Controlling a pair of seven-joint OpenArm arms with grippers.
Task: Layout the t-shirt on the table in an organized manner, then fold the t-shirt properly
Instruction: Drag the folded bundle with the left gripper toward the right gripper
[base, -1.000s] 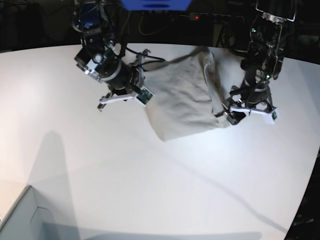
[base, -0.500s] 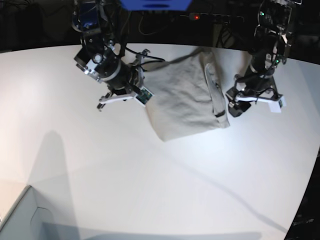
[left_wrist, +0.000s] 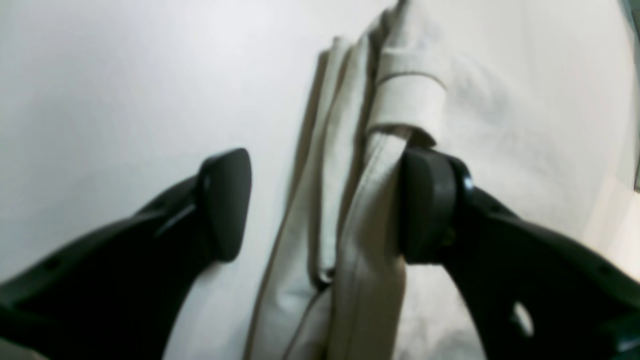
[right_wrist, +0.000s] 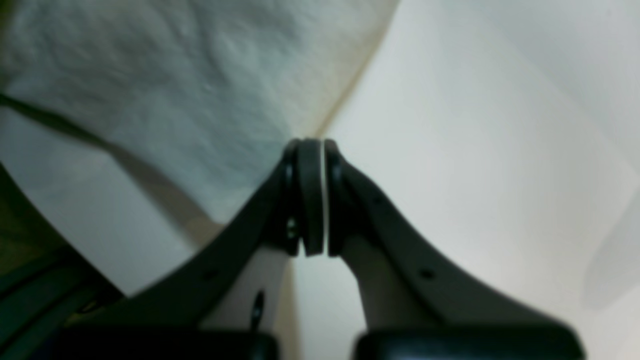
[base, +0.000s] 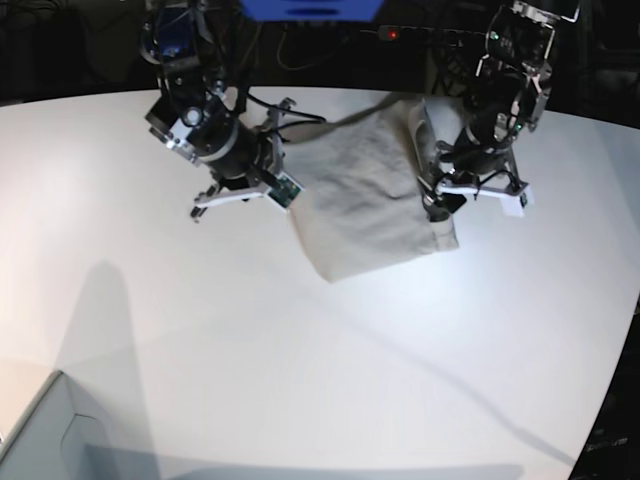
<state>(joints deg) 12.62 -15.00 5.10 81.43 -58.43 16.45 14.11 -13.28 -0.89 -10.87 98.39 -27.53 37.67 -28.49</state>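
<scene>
Watching my left tool (base: 470, 195) swing back over the t-shirt (base: 365, 195).
It is spread, straddling the hem stack; right tool (right_wrist: 311, 195) pressed together; grey-beige bundle near the counter's (base: 300, 360) far edge.

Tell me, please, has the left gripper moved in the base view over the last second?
Yes. The left gripper has shifted left and up the picture, from beside the t-shirt to over its folded right edge on the table.
</scene>
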